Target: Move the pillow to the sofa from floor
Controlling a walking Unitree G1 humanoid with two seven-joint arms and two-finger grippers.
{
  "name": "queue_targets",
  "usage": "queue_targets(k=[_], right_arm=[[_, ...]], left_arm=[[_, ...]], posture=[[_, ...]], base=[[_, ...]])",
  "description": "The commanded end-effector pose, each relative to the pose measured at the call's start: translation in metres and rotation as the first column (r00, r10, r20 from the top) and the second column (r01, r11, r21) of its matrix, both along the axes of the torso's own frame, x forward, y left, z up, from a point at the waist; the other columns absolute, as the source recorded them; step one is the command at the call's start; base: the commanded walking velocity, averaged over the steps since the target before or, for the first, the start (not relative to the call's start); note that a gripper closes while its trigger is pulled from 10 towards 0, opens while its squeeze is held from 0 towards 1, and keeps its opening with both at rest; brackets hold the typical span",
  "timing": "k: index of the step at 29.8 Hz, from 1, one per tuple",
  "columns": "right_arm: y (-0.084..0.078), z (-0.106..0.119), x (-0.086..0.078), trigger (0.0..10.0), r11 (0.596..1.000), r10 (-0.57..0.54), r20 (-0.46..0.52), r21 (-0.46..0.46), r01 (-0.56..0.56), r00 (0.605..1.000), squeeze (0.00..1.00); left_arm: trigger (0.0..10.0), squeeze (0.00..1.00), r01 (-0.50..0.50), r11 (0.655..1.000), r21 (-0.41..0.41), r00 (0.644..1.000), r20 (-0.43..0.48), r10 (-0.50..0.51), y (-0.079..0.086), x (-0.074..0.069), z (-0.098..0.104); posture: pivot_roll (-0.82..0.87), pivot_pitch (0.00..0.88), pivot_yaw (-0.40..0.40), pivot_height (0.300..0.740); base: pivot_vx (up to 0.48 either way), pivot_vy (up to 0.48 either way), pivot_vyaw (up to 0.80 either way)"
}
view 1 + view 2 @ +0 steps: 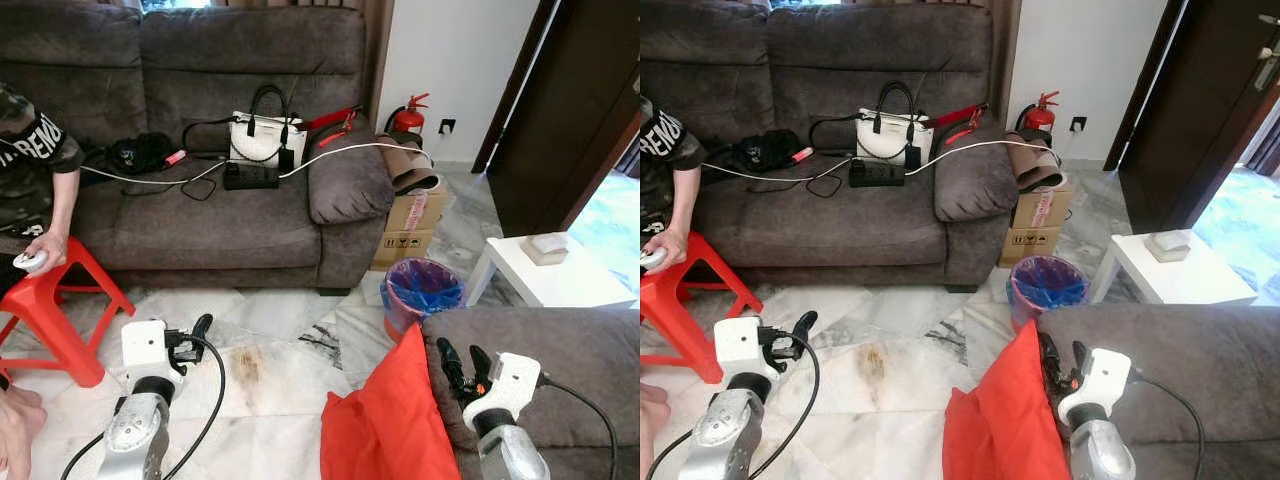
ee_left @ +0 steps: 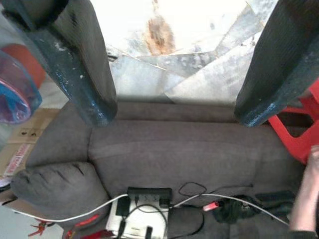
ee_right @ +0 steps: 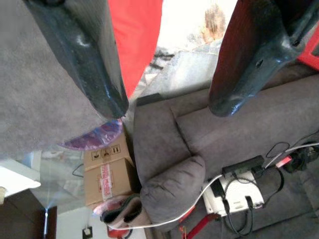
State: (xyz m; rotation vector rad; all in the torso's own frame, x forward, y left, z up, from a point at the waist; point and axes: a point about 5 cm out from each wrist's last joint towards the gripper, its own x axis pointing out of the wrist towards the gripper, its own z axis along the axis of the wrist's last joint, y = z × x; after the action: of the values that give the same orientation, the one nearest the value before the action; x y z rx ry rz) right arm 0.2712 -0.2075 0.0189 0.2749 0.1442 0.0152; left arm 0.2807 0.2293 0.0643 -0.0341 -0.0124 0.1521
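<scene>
A red pillow (image 1: 385, 425) stands on edge on the marble floor, leaning against the arm of the near grey sofa (image 1: 560, 340) at the lower right. My right gripper (image 1: 461, 362) is open just right of the pillow's top corner, over that sofa arm, with nothing between its fingers. In the right wrist view the pillow (image 3: 134, 40) shows between the open fingers (image 3: 94, 74). My left gripper (image 1: 197, 332) is open and empty above the floor at the lower left. The long grey sofa (image 1: 220, 220) stands across the room.
A person (image 1: 35, 190) sits at the left by a red stool (image 1: 50, 300). A white handbag (image 1: 265, 135), a power strip (image 1: 250, 177) and cables lie on the long sofa. Cardboard boxes (image 1: 412, 225), a blue-lined bin (image 1: 420, 290), a white table (image 1: 555, 275) and a fire extinguisher (image 1: 408, 118) stand to the right.
</scene>
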Motion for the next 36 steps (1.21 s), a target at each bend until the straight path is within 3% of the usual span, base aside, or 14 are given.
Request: queue_targets(k=[1, 14, 22, 36], right_arm=[[-0.002, 0.004, 0.000, 10.0, 1.000, -0.018, 0.026, -0.009, 0.019, 0.999, 0.00], [0.002, 0.011, -0.002, 10.0, 0.999, -0.033, 0.064, 0.008, 0.033, 0.997, 0.00], [0.001, 0.009, 0.000, 10.0, 0.997, -0.071, 0.003, -0.001, 0.071, 0.997, 0.00], [0.006, 0.003, -0.003, 10.0, 0.997, -0.077, -0.042, -0.024, 0.076, 0.996, 0.00]], left_arm=[[10.0, 0.00, -0.005, 1.000, 0.011, 1.000, 0.018, 0.004, 0.005, -0.004, 0.003], [10.0, 0.00, 0.017, 0.998, 0.053, 0.999, 0.034, -0.019, 0.007, -0.008, 0.009], [10.0, 0.00, 0.045, 0.998, 0.048, 0.998, 0.039, -0.047, -0.001, -0.005, 0.013], [10.0, 0.00, 0.047, 0.998, 0.051, 0.999, 0.024, -0.049, 0.001, -0.007, 0.015]], posture=[[0.08, 0.019, -0.031, 0.740], [0.10, 0.039, -0.026, 0.740], [0.10, 0.073, -0.021, 0.725], [0.11, 0.092, -0.014, 0.710]], base=[[0.000, 0.000, 0.00], [0.000, 0.000, 0.00], [0.000, 0.000, 0.00], [0.000, 0.000, 0.00]])
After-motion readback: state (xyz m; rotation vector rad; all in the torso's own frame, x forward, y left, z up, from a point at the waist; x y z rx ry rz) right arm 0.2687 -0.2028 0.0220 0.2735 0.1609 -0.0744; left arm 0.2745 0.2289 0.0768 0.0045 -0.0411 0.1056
